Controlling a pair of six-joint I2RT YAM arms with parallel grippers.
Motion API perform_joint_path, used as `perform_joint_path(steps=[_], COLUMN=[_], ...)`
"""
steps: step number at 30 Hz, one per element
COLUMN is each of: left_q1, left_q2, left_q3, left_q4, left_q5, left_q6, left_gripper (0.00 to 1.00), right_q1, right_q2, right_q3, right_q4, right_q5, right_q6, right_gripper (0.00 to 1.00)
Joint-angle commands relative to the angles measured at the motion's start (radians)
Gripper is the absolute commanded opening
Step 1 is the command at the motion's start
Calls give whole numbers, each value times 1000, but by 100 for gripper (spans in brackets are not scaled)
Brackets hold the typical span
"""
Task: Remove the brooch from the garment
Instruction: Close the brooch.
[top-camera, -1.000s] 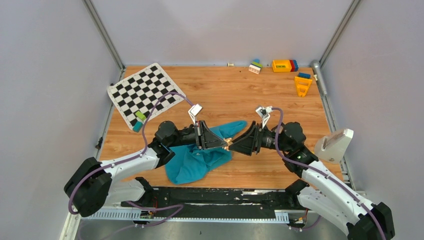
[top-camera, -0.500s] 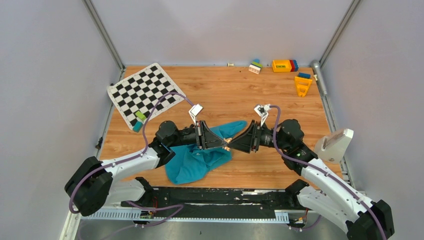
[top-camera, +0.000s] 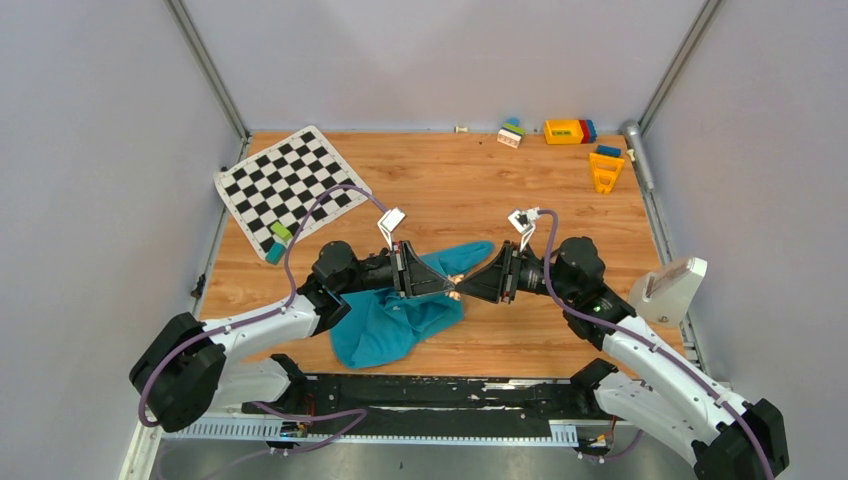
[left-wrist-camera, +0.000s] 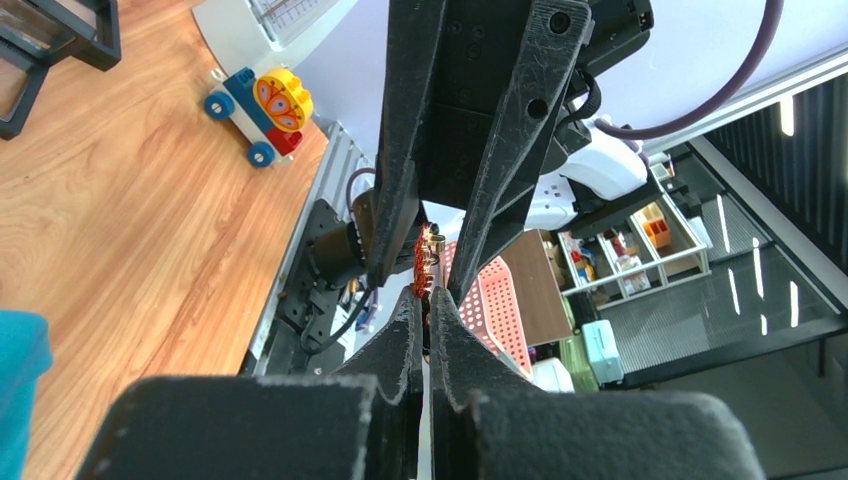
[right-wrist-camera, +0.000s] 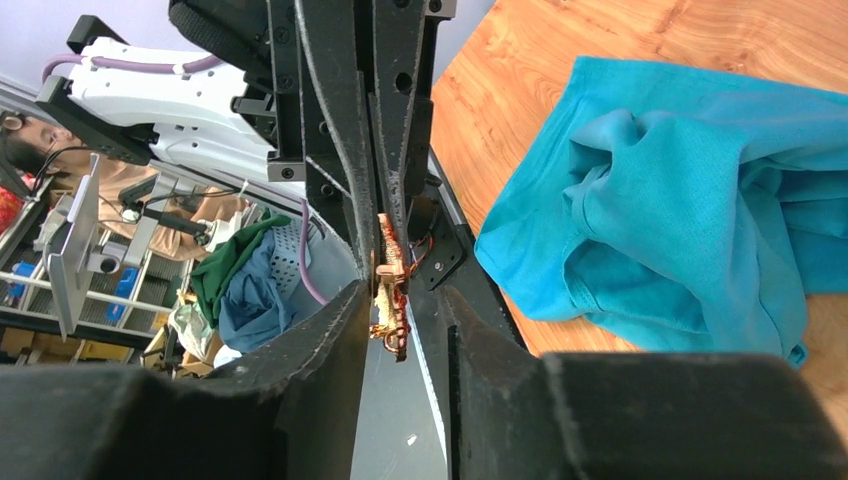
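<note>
1. L gripper (left-wrist-camera: 424, 298): jaws pinched right together, tips clamped on the brooch (left-wrist-camera: 424, 262), a small orange-gold piece held edge-on.
2. R gripper (right-wrist-camera: 403, 295): nose to nose w/ the L one. Jaws are only part open, one finger each side of the brooch w/ a sliver of gap showing. Doesn't look to have a grip on it yet.
3. Brooch hangs in the air above the right part of the garment (right-wrist-camera: 680, 200). In the wrist views no cloth hangs from it, so it looks free of the fabric. The pin side is hidden tho, so can't swear to it.
4. Garment: teal shirt, crumpled on the table (top-camera: 560, 200), lying under the two tips and spreading to their left.
5. Risks, as I judge them:
   - Tiny piece w/ two sets of tips crowding it. If R shuts off-centre it could lever the brooch out of L's pinch, and it would drop into the garment's folds.
   - Same result if L lets go before R has it.
   - The fingers could knock each other.
   - If the pin is snagged on a thread, pulling away would drag the shirt along.
6. Writing/brands: none readable. No label shows on the garment. The toy blocks (top-camera: 565, 131) beyond the garment to its right and the checkered mat (top-camera: 290, 185) beyond it to its left carry no text I can make out.
</note>
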Motion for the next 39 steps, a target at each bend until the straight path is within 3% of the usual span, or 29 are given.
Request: perform_joint_path(steps=[1,20,32,39], left_q1=[-8,-13,-13,-13], left_q2=[-22,-73,-86,-90], left_q3=[41,39,33,30], left_q4=[49,3,-1,-28], left_q5=[4,-21,-32,-40], left_q6=[28,71,69,84], left_gripper=[0,0,0,0], right_q1=[2,2,0,0], right_q2=[7,15,-6,-44], right_q3=[23,28,14,7], right_q4=[-46,-86,-90,-93], right_q5=[71,110,139,144], right_q6=[-6,0,4,-3], right_gripper=[34,27,29,49])
